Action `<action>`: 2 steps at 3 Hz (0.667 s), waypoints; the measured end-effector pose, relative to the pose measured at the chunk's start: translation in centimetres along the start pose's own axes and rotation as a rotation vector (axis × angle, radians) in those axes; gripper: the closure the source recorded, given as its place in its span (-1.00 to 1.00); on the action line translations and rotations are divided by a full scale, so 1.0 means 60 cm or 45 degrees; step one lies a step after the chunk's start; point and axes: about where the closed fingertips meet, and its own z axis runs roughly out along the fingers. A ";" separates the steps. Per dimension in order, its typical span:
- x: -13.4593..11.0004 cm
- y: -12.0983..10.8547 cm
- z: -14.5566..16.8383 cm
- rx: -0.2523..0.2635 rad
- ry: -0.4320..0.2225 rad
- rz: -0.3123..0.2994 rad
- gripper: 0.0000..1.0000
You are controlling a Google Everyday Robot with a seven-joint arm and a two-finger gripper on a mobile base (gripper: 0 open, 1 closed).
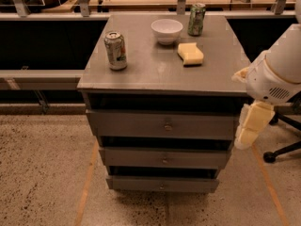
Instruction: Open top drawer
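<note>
The top drawer point(160, 125) is the widest and tallest of three grey fronts on a grey cabinet, with a small round metal knob point(168, 125) at its centre. Its front sits flush with the cabinet, closed. My gripper point(249, 131), cream-coloured, hangs from the white arm point(277, 74) just off the drawer's right end, at the cabinet's right front corner, level with the drawer front. It is well to the right of the knob and holds nothing that I can see.
On the cabinet top point(141, 74) stand a soda can point(115, 50), a white bowl point(167, 30), a green can point(196, 19) and a yellow sponge point(190, 53). Two slimmer drawers point(164, 158) lie below. An office chair base point(282, 149) is at right. Speckled floor lies in front.
</note>
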 end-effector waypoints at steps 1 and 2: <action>0.011 0.003 0.106 -0.085 -0.026 -0.036 -1.00; 0.011 0.003 0.106 -0.085 -0.026 -0.036 -1.00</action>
